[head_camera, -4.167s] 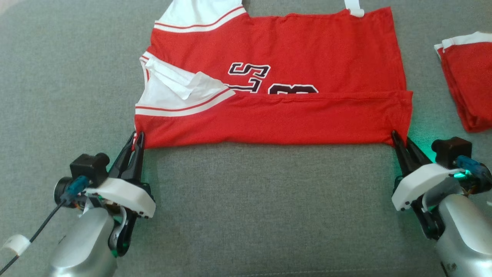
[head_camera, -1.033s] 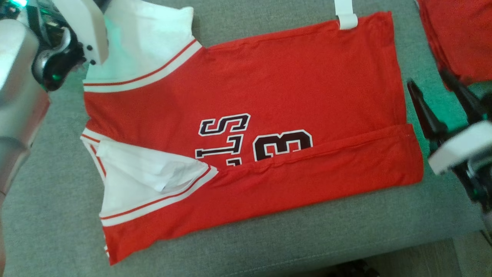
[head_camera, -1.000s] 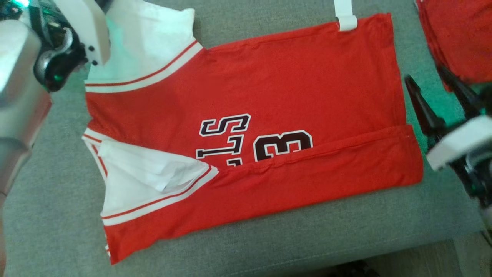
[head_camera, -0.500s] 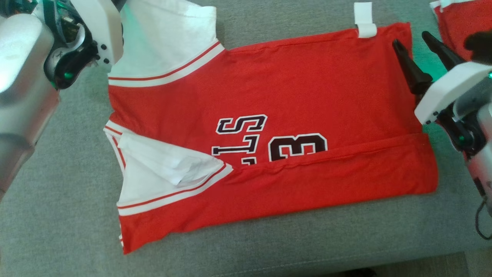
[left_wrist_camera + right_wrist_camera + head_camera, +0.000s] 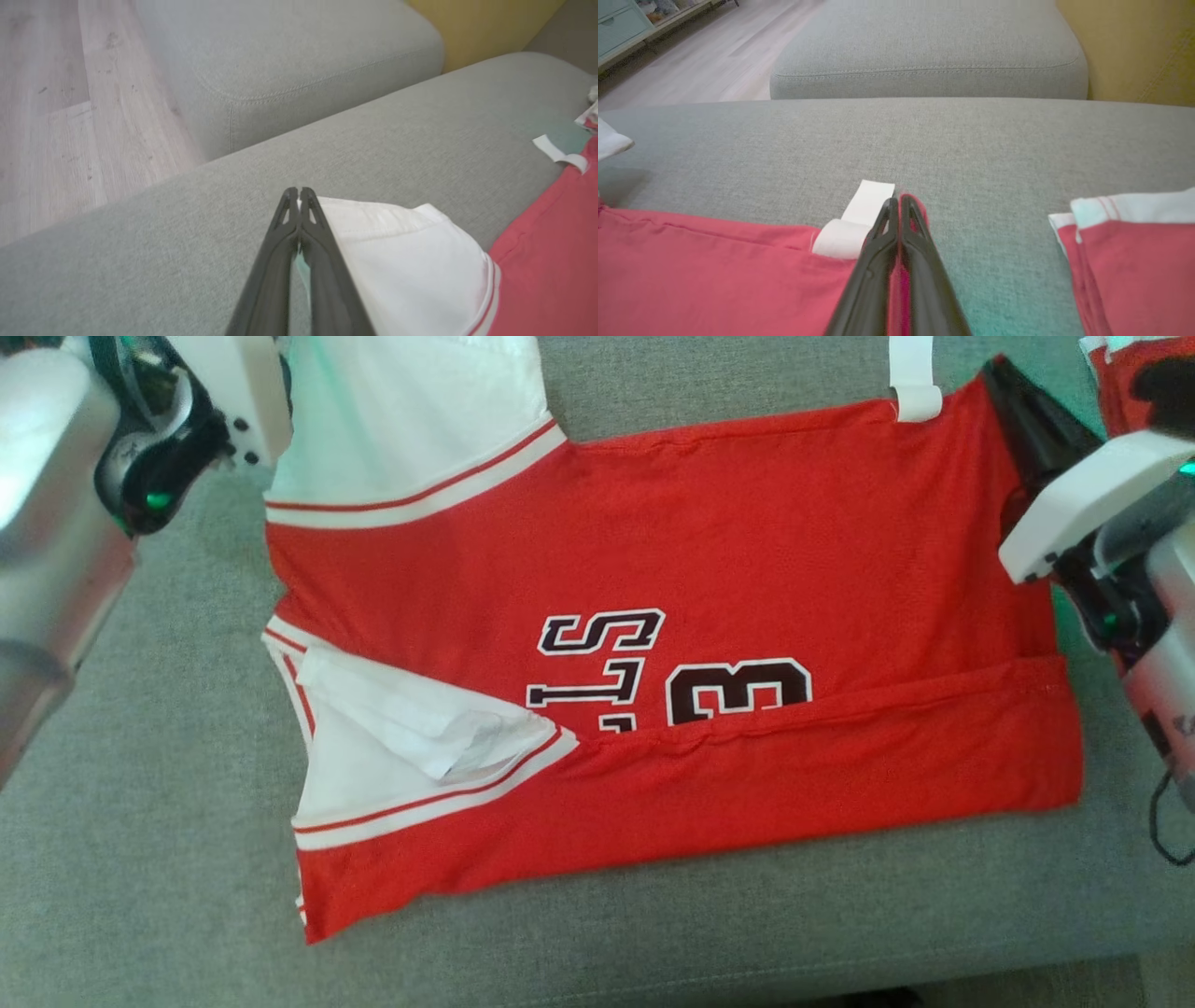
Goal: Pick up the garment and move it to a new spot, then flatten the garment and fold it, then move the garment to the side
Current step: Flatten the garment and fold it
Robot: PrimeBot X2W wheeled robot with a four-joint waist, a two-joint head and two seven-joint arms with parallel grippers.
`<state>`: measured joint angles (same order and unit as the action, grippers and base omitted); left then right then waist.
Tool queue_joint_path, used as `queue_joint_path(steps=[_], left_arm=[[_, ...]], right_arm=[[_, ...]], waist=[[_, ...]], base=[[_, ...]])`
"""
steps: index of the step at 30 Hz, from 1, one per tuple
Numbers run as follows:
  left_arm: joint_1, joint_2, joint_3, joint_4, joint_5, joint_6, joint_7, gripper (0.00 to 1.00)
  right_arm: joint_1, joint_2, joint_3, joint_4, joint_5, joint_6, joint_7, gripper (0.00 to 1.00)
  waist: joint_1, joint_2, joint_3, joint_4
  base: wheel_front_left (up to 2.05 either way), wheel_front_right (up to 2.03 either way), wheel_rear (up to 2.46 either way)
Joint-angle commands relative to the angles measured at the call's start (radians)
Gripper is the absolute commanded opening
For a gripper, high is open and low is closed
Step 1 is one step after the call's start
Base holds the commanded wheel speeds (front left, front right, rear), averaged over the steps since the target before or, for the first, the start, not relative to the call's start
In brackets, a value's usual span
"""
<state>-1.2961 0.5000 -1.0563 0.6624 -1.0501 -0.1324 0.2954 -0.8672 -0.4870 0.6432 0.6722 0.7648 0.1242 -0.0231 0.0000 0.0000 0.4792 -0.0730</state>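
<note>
The garment (image 5: 709,551) is a red jersey with white sleeves and dark lettering, spread on the grey sofa cushion (image 5: 140,803) with its near strip folded up over the print. My left gripper (image 5: 299,193) is shut at the far left, its tips pinching the outer edge of the white sleeve (image 5: 402,252). My right gripper (image 5: 1006,381) is shut on the garment's far right corner, just right of a white tag (image 5: 915,387). In the right wrist view red cloth shows between the closed fingers (image 5: 920,261) of my right gripper (image 5: 899,200).
A second red garment (image 5: 1134,261) lies folded on the cushion to the right of my right gripper. The cushion's front edge (image 5: 840,980) runs along the bottom. Another grey cushion (image 5: 924,51) sits beyond, with wooden floor (image 5: 42,116) off to the left.
My right gripper moved from beside the garment's right edge up to its far right corner and shut on it. My left gripper moved to the sleeve and shut on it. The camera shifted.
</note>
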Motion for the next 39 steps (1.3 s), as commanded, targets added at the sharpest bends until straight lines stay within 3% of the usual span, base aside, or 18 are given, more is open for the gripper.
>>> queue_joint_path(steps=[1, 13, 19, 29, 39], left_arm=[[-0.075, 0.04, 0.037, -0.018, -0.009, 0.002, -0.026, 0.0], [-0.16, 0.054, 0.01, -0.024, -0.012, 0.002, -0.216, 0.0], [-0.154, 0.086, -0.03, -0.081, -0.044, 0.002, -0.247, 0.0], [-0.002, 0.234, -0.144, -0.257, -0.073, 0.002, -0.288, 0.0], [0.179, 0.29, -0.183, -0.396, -0.043, 0.04, -0.368, 0.0]], right_arm=[[-0.016, -0.021, 0.008, -0.012, 0.014, 0.007, -0.022, 0.0], [-0.113, -0.07, 0.042, 0.031, 0.087, 0.007, -0.153, 0.0], [-0.087, -0.109, 0.065, 0.024, 0.121, 0.007, -0.167, 0.0], [0.096, -0.199, 0.08, -0.062, 0.176, 0.007, -0.19, 0.0], [0.283, -0.24, 0.001, -0.142, 0.143, 0.007, -0.197, 0.0]], waist=[[0.0, 0.0, 0.0, 0.001], [0.0, 0.0, -0.02, 0.013], [0.0, 0.0, -0.042, 0.029], [0.0, 0.0, -0.086, 0.07], [0.0, 0.0, -0.112, 0.097]], base=[[0.0, 0.0, 0.0], [0.0, 0.0, 0.0], [0.0, 0.0, 0.0], [0.0, 0.0, 0.0], [0.0, 0.0, 0.0]])
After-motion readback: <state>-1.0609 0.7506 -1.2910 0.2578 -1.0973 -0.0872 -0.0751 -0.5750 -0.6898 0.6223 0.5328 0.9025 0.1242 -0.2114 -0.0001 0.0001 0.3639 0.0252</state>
